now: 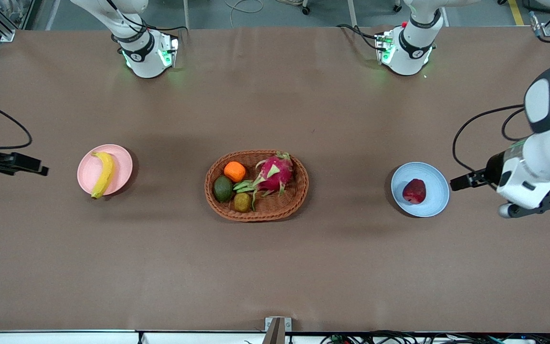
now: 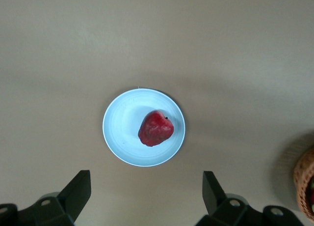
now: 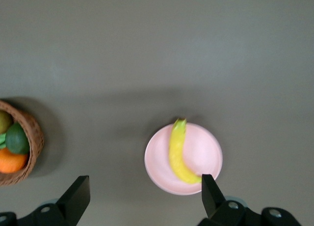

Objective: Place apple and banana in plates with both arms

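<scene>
The banana (image 1: 103,173) lies on the pale pink plate (image 1: 119,164) toward the right arm's end of the table. The apple (image 1: 414,191) lies on the light blue plate (image 1: 435,192) toward the left arm's end. My left gripper (image 1: 463,181) is open and empty, up over the table just outside the blue plate. In the left wrist view (image 2: 145,173) it is clear of the apple (image 2: 156,128) and the blue plate (image 2: 120,132). My right gripper (image 1: 29,165) is open and empty over the table beside the pink plate. In the right wrist view (image 3: 144,178) it is apart from the banana (image 3: 178,152) and the pink plate (image 3: 206,148).
A brown wicker basket (image 1: 300,190) stands mid-table between the plates, holding a dragon fruit (image 1: 275,173), an orange (image 1: 234,171), a green fruit (image 1: 223,188) and a brownish fruit (image 1: 242,201). Its rim shows in the right wrist view (image 3: 35,137) and the left wrist view (image 2: 305,179).
</scene>
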Motion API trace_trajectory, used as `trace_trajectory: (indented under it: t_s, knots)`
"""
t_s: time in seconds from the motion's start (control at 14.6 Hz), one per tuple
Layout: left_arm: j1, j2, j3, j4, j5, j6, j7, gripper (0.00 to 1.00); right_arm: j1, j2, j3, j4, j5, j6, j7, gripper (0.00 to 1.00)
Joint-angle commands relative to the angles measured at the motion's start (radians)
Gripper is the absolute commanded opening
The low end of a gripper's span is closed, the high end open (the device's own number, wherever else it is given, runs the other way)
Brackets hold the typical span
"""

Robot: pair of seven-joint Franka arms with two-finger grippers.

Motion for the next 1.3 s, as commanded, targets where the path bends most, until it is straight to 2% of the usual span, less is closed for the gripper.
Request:
trace_trajectory:
  t_s: [0.0, 0.21, 0.41, 0.48, 0.62, 0.68, 0.89, 1.23]
  knots:
    - [0.003, -0.090, 0.005, -0.003, 0.013, -0.033, 0.082, 1.00, 0.008, 0.032, 0.003, 0.116, -0.056, -0.022, 0.031, 1.00]
    - [0.019, -0.180, 0.011, -0.010, 0.012, -0.059, 0.182, 1.00, 0.042, 0.027, 0.003, 0.121, -0.065, -0.030, 0.126, 1.00]
    - [0.019, -0.268, 0.000, -0.029, 0.009, -0.175, 0.177, 1.00, 0.062, -0.017, -0.007, 0.104, -0.062, -0.031, 0.140, 1.00]
    - [0.019, -0.301, 0.000, -0.064, 0.003, -0.190, 0.182, 1.00, 0.090, -0.040, -0.031, 0.083, -0.062, -0.031, 0.139, 1.00]
    - [0.019, -0.381, 0.000, -0.151, 0.003, -0.188, 0.181, 1.00, 0.195, -0.073, -0.150, 0.055, -0.060, -0.030, 0.136, 1.00]
    - [0.016, -0.406, 0.000, -0.177, 0.001, -0.188, 0.181, 1.00, 0.215, -0.082, -0.174, 0.047, -0.060, -0.030, 0.136, 1.00]
    - [0.005, -0.441, -0.015, -0.202, 0.003, -0.185, 0.182, 1.00, 0.222, -0.157, -0.174, -0.051, -0.063, -0.024, 0.123, 1.00]
    - [-0.006, -0.440, -0.034, -0.202, 0.010, -0.190, 0.188, 1.00, 0.222, -0.237, -0.174, -0.151, -0.063, -0.025, 0.090, 1.00]
